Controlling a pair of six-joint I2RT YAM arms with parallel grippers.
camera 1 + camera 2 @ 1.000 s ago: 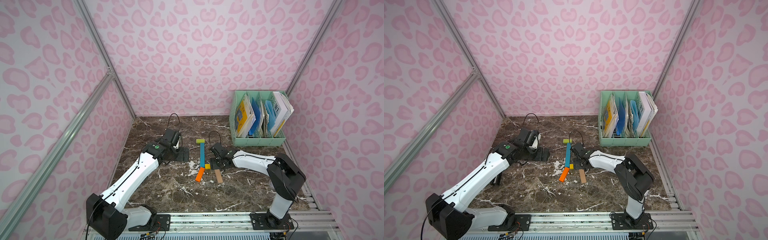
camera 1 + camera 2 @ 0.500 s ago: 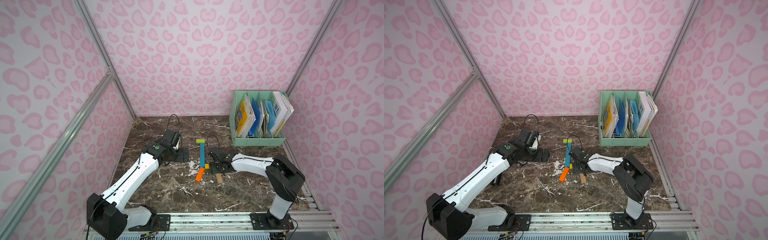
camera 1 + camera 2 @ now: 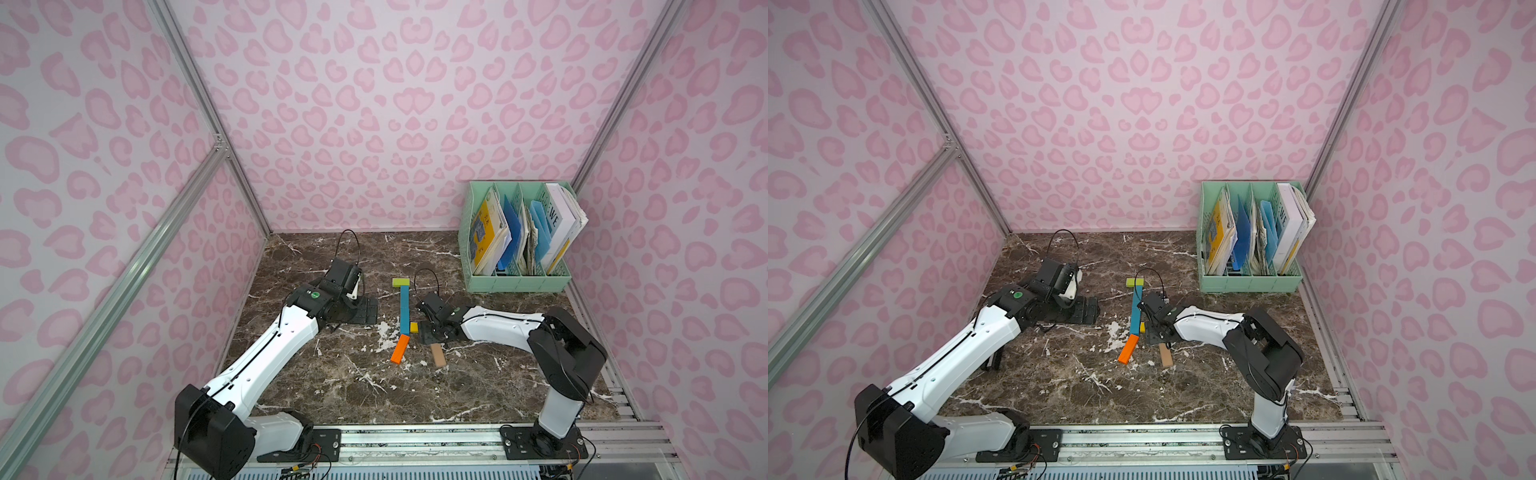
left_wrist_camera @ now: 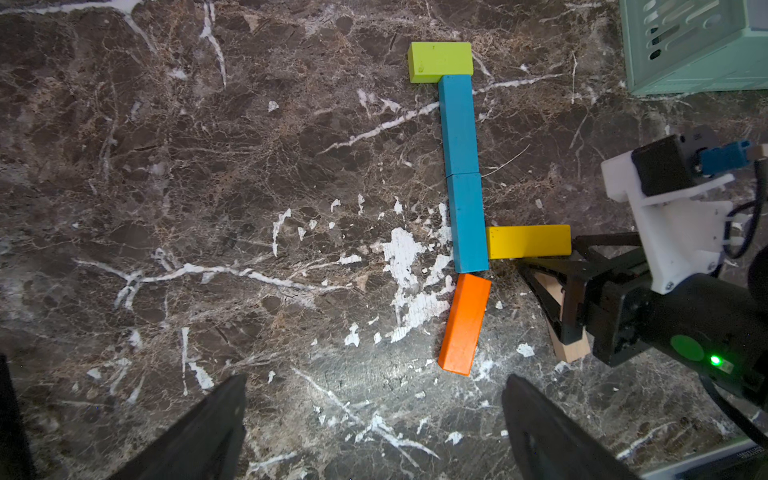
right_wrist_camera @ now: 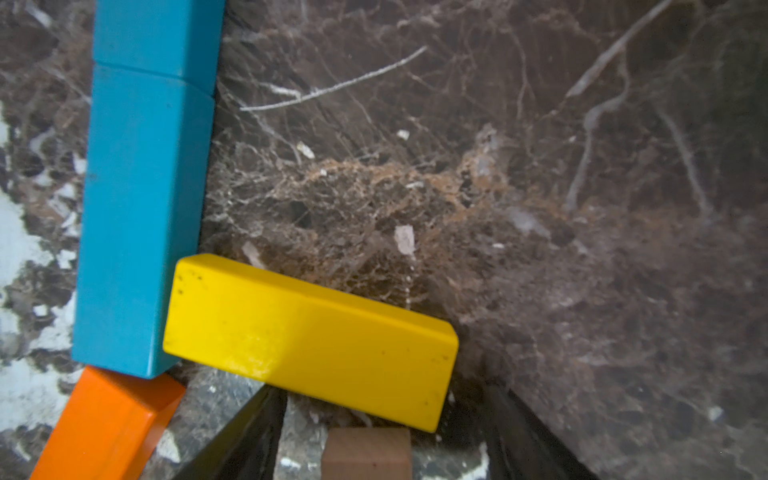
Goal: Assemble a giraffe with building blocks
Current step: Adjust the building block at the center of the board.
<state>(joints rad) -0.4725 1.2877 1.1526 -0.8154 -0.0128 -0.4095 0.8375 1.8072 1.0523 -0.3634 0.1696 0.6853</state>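
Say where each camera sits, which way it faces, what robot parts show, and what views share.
Top views: high above the front rail, looking down toward the back wall; whole left arm, right arm, left gripper, right gripper, giraffe.
Left wrist: on the left arm, looking down at the giraffe; shows its own open fingers and the right gripper.
Right wrist: low, close over the yellow block; shows only its fingers, either side of the tan block.
Shared: every view shows the blue neck and orange block.

High top views look down; both wrist views share the blocks [image 4: 465,220] close-up.
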